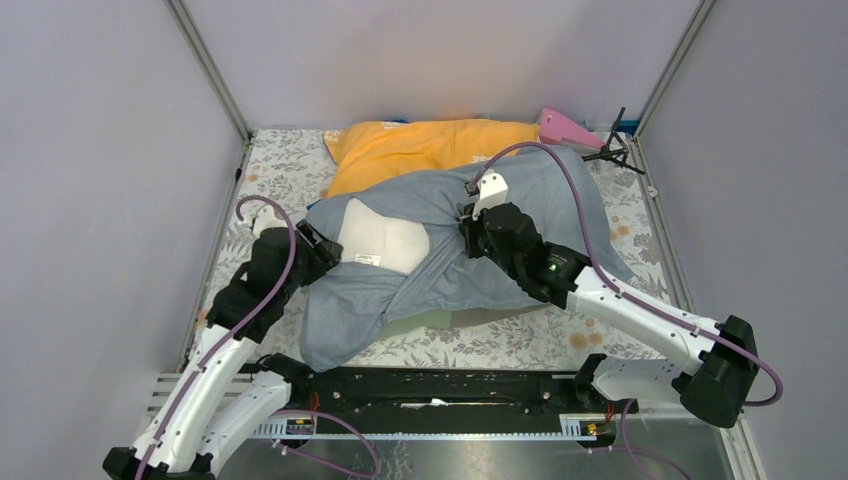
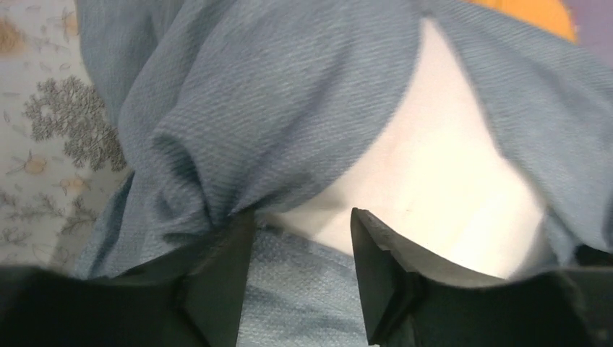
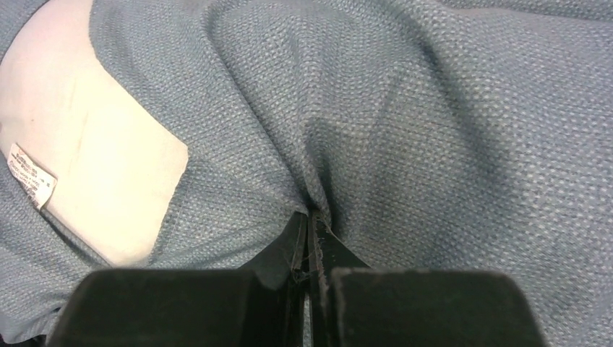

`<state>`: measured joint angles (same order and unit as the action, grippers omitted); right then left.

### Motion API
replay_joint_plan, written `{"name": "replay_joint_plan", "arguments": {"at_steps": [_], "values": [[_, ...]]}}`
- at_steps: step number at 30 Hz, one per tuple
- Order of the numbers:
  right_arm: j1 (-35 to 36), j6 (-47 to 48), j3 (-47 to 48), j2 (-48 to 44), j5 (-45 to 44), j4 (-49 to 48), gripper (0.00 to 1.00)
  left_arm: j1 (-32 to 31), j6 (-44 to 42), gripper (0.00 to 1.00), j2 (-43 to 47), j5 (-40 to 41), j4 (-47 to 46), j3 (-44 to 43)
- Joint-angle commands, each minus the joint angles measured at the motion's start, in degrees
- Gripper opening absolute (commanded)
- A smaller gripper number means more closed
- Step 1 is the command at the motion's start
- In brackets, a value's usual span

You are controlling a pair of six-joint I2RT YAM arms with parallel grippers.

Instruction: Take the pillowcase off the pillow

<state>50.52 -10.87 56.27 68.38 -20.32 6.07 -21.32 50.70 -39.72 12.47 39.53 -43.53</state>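
Two grippers were on the bundle at the time of inspection. Your right gripper point(image 3: 312, 220) was closed tight on a pinched ridge of the pillowcase point(image 1: 540, 200). Its fingers were pressed together, and the grey-blue cloth gathered into creases that ran away from the pinch. That hold sat on top of the bundle, just right of the opening.

Your left gripper point(image 2: 302, 220) stood with its jaws apart at the left end of the bundle. A bunched fold of the case lay against the left finger point(image 2: 220, 282), and bare pillow showed beyond the gap. Whether either finger pressed the pillow, I could not tell.

The pillow point(image 1: 383, 238) lay mostly inside the case, in the middle of the table. One white patch of it was exposed through the opening at the left, and its small tag point(image 3: 30, 176) showed on that patch. The case covered the rest, spread wrinkled toward the right and trailing loose toward the near left of the table point(image 1: 285, 170), which carried a floral cover.

Behind the bundle, against its far side, lay an orange pillow point(image 1: 430, 145). A pink object point(image 1: 563, 124) and a black stand point(image 1: 612, 152) sat at the far right corner.
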Motion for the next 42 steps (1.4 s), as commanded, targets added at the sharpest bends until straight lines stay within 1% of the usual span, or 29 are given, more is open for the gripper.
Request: {"name": "replay_joint_plan", "arguments": {"at_steps": [1,3,4,6,8,10,12,16,17,20,24,27,30,33,34,35,36,38,42], "values": [[-0.69,0.44,0.07,-1.54,2.09,-1.78,0.03,0.14,-8.88,0.62,0.77,-3.29,-4.27,-5.71],[-0.73,0.42,0.26,-1.55,2.27,-1.77,0.03,0.14,-10.73,0.68,-0.28,-8.61,-8.66,-6.3],[-0.69,0.4,0.32,-1.58,2.44,-1.85,0.03,0.14,-10.98,0.69,-1.22,-10.62,-9.81,-6.69],[-0.69,0.29,0.42,-1.65,2.84,-1.81,0.04,0.14,-11.13,0.7,-3.77,-14.21,-11.29,-7.57],[-0.7,0.22,0.42,-1.81,3.27,-1.73,0.06,0.14,-11.21,0.69,-6.96,-15.68,-11.85,-8.45],[-0.71,0.24,0.42,-1.99,3.79,-1.59,0.1,0.14,-11.61,0.67,-9.25,-16.39,-11.99,-9.01],[-0.73,0.59,0.73,-2.11,4.61,-1.13,0.2,0.14,-11.01,0.65,-10.72,-13.75,-11.05,-8.4],[-0.69,1.48,2.81,-1.57,7.2,0.78,0.59,0.14,-8.03,0.64,-10.78,-2.38,-6.32,-6.11],[-0.69,1.55,3.59,-1.41,7.74,1.36,0.63,0.18,-7.74,0.64,-10.17,-0.68,-5.86,-5.33],[-0.72,1.34,7.23,-1.08,9.36,3.89,0.64,0.14,-7.02,0.64,-7.18,-0.04,-6.72,-2.46],[-0.7,1.2,11.01,-1.66,12.76,4.81,0.66,0.19,-7.19,0.64,-1.41,-2.85,-10.62,1.93],[-0.65,0.9,14.28,-0.69,15.37,6.42,0.7,0.22,-6.88,0.65,2.62,-0.37,-10.73,3.76],[-0.61,-0.64,17.89,1.66,17.04,8.65,0.72,0.23,-3.91,0.65,4.52,2.94,-9.05,4.25],[-0.41,-2.17,20.53,4.04,19.27,9.15,0.84,0.23,-1.48,0.65,5.7,5.26,-8.04,5.08],[-0.21,-2.31,20.99,4.59,19.64,8.95,0.91,0.23,-0.97,0.66,5.97,6.86,-7.37,4.93],[0.29,-2.34,21.39,5.23,19.65,8.61,0.98,0.23,-0.55,0.68,6.17,8.45,-6.38,4.65],[0.81,-2.25,21.82,5.7,19.5,8.46,0.99,0.23,-0.02,0.72,6.56,10.04,-5.11,4.17],[1.93,-1.73,23.06,6.86,19.27,8.67,1.0,0.26,0.54,0.8,7.56,12.71,-3.19,3.46],[3.87,-0.79,27.03,10.62,19.55,9.88,0.99,0.23,-0.16,0.82,9.69,14.04,-3.12,3.46]]}}
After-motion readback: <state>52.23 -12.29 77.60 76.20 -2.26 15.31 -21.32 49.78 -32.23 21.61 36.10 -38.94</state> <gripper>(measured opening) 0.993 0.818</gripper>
